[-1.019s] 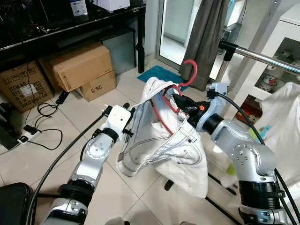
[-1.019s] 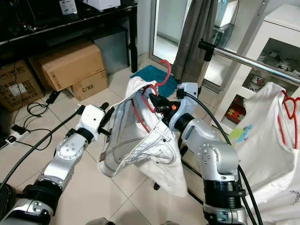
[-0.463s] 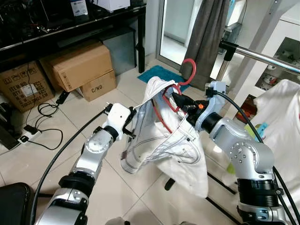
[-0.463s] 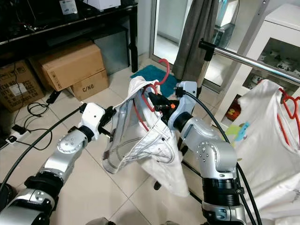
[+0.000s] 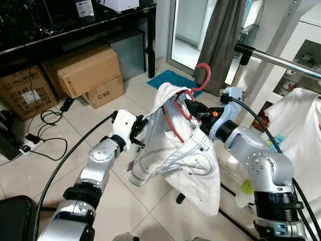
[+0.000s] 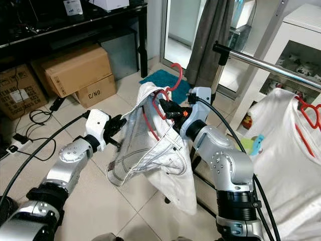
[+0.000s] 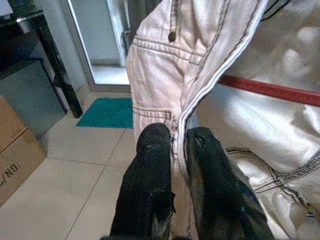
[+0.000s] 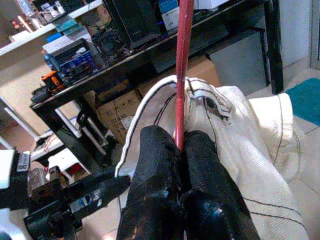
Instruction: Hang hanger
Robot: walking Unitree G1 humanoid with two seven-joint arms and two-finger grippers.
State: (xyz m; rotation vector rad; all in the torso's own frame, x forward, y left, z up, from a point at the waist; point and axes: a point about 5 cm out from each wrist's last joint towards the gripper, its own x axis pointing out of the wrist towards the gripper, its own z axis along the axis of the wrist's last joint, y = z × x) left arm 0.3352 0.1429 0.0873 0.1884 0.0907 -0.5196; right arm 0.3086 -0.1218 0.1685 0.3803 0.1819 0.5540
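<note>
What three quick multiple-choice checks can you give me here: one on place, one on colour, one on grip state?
1. The metal rail is:
A. to the robot's right, past the right gripper
B. behind the cardboard boxes
C. on the floor

2. The hanger is:
A. blue
B. red
C. black

3. The left gripper is:
A. open, clear of cloth
B. shut on the white garment
C. holding the hanger

Answers: 1 A, the rail runs across the upper right. 2 B, its hook shows red. 3 B, its fingers pinch a garment seam.

The small cardboard box (image 5: 104, 92) on the floor reads "C/NO" on its side. The bigger box (image 5: 26, 93) at far left carries "ITEM NO." and "QTY" lines, the rest too small to read.
</note>
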